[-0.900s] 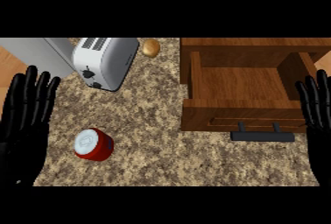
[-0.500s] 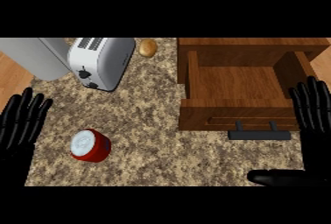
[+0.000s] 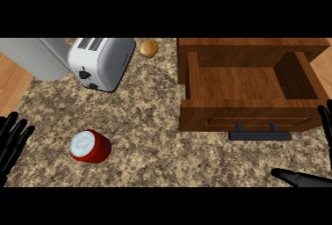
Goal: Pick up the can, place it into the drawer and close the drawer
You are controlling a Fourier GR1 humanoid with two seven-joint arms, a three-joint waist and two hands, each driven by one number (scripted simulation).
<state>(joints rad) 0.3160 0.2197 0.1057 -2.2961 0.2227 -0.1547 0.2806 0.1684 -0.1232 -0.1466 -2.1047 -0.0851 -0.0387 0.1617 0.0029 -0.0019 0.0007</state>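
A red can [image 3: 90,146] with a pale lid stands on the granite counter at the lower left. The wooden drawer [image 3: 250,115] is pulled open at the upper right, nothing inside it, its black handle [image 3: 259,134] facing me. My left hand [image 3: 11,143] shows at the left edge, open with fingers up, a short way left of the can. My right hand [image 3: 304,179] sits at the lower right, open; its thumb reaches in along the bottom edge and fingertips [image 3: 324,123] show at the right edge beside the drawer front.
A silver toaster [image 3: 100,61] lies at the back left beside a grey appliance [image 3: 32,57]. A small brown potato-like object [image 3: 149,48] rests behind, next to the drawer's left wall. Wooden floor shows past the counter's left edge.
Both hands have dropped lower in the view and show less. The whole scene appears barely changed, with the can and drawer in about the same place as before.
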